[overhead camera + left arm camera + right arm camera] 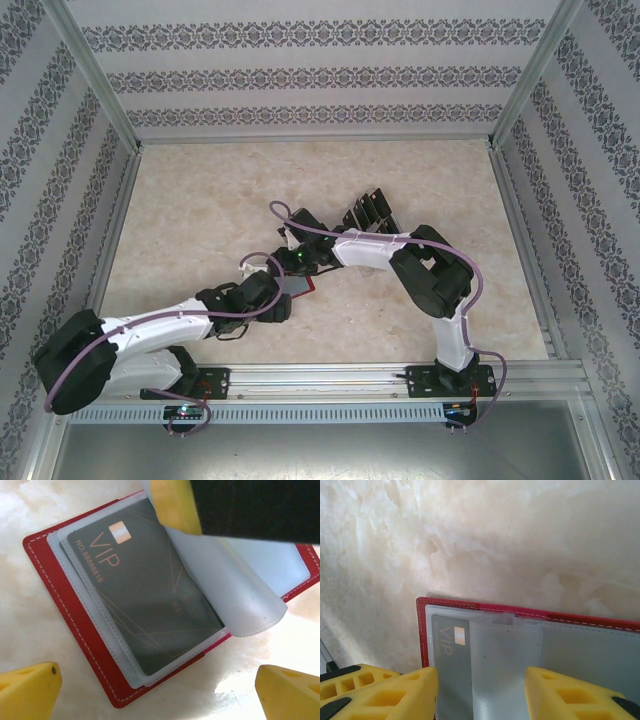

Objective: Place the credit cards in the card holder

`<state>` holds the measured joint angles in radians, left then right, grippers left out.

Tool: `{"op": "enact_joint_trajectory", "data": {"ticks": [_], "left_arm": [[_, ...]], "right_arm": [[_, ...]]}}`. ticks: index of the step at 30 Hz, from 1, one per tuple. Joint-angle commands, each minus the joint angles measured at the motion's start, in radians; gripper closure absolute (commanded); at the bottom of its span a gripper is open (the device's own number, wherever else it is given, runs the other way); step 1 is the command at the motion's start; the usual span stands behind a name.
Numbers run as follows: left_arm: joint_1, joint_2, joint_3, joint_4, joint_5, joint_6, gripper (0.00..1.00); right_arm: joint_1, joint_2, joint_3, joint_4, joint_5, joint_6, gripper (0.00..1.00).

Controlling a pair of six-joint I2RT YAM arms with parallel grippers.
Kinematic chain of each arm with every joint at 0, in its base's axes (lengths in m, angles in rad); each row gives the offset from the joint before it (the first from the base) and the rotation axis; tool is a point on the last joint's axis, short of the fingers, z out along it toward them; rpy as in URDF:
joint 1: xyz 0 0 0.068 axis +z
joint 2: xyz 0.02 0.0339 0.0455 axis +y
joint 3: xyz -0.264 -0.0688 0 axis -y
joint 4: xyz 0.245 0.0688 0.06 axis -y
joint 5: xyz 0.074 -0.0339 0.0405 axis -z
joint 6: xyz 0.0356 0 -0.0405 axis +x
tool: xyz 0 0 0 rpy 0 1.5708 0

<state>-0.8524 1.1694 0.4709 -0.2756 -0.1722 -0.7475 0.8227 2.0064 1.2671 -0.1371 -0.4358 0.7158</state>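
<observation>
The wallet lies open on the desk, near the middle, where the two arms meet above it. The left wrist view shows its red cover flat on the desk, with clear sleeves stacked inside. A black card marked VIP sits in the top sleeve on the left half, skewed a little to the cover.

One loose sleeve is curled up off the card. Its free edge bends over towards the right half, and its upper part touches a yellow right finger coming in from above.

The left fingers are wide apart and hold nothing. They hang over the desk just beside the wallet's near edge, one at each lower corner of that view.

In the right wrist view the right fingers are also apart, straddling the raised sleeve, which stands between them. The right one meets the sleeve's edge and the left one stands off it. The fingers are not pinched shut on it. The card's VIP corner shows just left of that sleeve, inside the red rim.

More cards stand on edge in a row further back on the desk, beside the right arm and apart from the wallet.
</observation>
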Motion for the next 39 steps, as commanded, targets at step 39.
{"op": "enact_joint_trajectory", "data": {"ticks": [39], "left_arm": [[-0.118, -0.090, -0.089, 0.118, -0.242, -0.080, 0.00]], "right_arm": [[0.004, 0.008, 0.003, 0.029, -0.030, 0.034, 0.51]]}}
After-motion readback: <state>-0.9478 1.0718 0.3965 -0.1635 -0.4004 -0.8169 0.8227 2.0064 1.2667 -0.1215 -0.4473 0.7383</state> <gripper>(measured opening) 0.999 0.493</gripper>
